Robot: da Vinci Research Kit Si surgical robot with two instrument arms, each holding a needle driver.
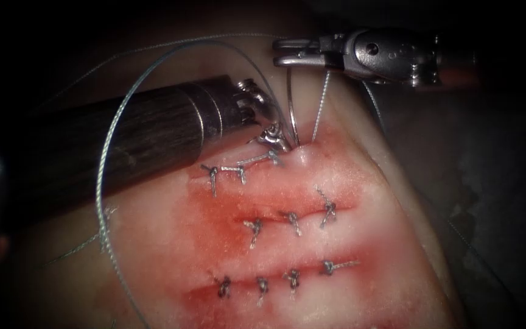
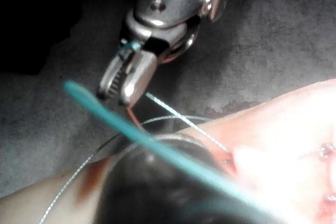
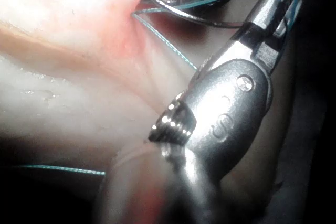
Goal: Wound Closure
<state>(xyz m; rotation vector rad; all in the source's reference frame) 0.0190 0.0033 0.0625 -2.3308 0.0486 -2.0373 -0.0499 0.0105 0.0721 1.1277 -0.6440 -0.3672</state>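
While the thin curved steel needle [image 1: 290,109] is standing nearly upright above the uppermost cut, its upper end is sitting in the right arm's silver needle driver [image 1: 290,52], whose jaws are parted around it close to that end. The lower end is meeting the pale pink pork tissue [image 1: 360,244] at the right end of that cut and appears to be in the tissue there; how deep cannot be told. In the left wrist view the same right tool [image 2: 123,85] is holding its jaws open at the needle [image 2: 135,119], with the curve hanging down toward the tissue.

The needle's long axis is running down and slightly right from the right tool's jaws, so the free part of the curve is lying below that tool. The left arm's dark-shafted needle driver [image 1: 272,137] is resting at the tissue just left of the needle's lower end, making it the nearer tool to that end. What it is holding, if anything, cannot be told.

The grey twisted thread [image 1: 321,106] is rising from the tissue just right of the needle toward the right tool, and a long loop of it is sweeping around the left tool's shaft. Knotted stitches [image 1: 254,228] are lying along all three cuts, with red fluid [image 1: 214,219] staining the tissue around them.
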